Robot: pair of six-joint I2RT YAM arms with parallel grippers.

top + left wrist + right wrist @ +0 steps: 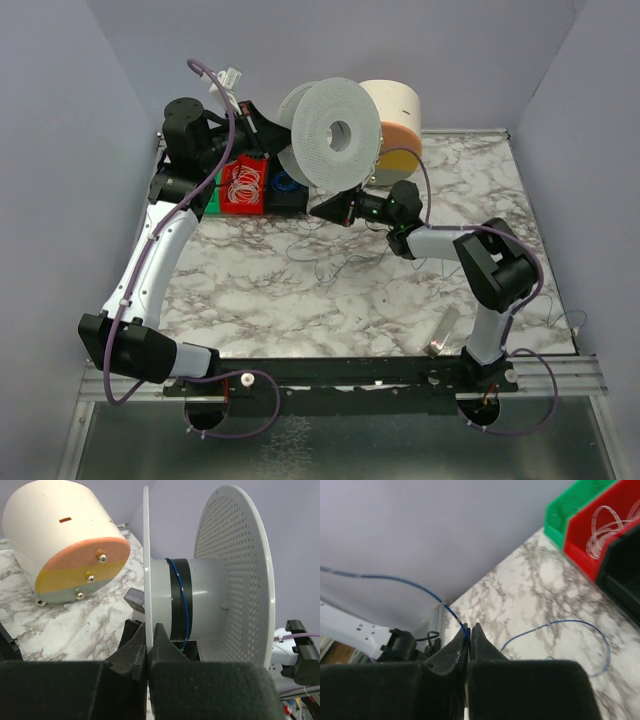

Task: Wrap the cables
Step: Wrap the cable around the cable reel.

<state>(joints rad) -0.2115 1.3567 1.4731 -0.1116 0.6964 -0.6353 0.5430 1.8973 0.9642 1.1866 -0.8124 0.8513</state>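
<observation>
A large white perforated spool (335,135) is held up at the back of the table. My left gripper (275,140) is shut on the thin edge of its plain flange (146,555), the jaws pinched on it (150,630). A wide black band sits on the grey hub, with the blue wire running over it. My right gripper (320,207) is just below the spool, shut on the hair-thin wire (410,582), which looks blue and runs up and left from the fingertips (470,629). The slack wire lies squiggly on the marble (335,262) and loops on the table in the right wrist view (570,622).
A white cylinder with an orange and yellow face (395,120) lies behind the spool. A red bin of white coils (243,187), a green bin (560,510) and a black bin (287,185) stand at the back left. A small clear piece (443,333) lies front right.
</observation>
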